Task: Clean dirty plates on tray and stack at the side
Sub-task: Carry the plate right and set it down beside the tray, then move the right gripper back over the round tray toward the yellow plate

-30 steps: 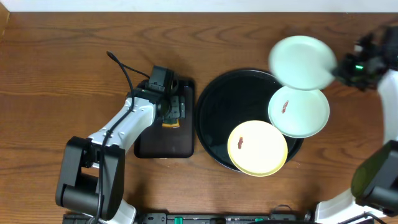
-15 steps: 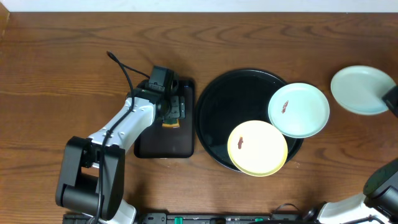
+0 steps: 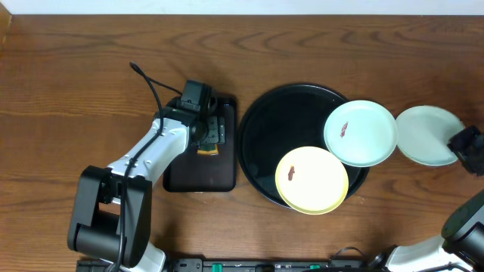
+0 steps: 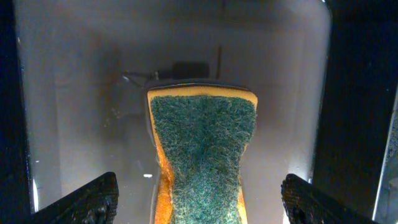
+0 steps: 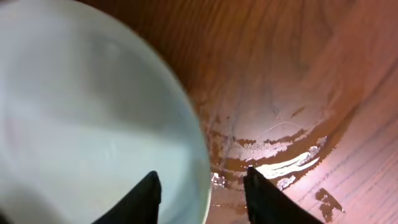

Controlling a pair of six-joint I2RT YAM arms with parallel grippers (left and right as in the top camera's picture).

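Observation:
The round black tray (image 3: 265,128) holds a mint plate (image 3: 361,134) with a brown smear, lying over its right rim, and a yellow plate (image 3: 311,180) with a smear at its front. A second mint plate (image 3: 425,134) lies on the table just right of the tray. My right gripper (image 3: 463,143) is at that plate's right edge. In the right wrist view the right gripper (image 5: 205,199) is open and straddles the rim of the mint plate (image 5: 93,124). My left gripper (image 4: 199,199) hangs open over a green and orange sponge (image 4: 202,149).
The sponge (image 3: 209,136) lies in a small black rectangular tray (image 3: 200,174) left of the round tray, under the left arm. Wet streaks (image 5: 286,165) shine on the wood beside the set-down plate. The table's right edge is close to the right gripper.
The right arm has carried the clean-looking mint plate from above the tray's back right to the table right of the tray. The left arm and the other plates have not moved.

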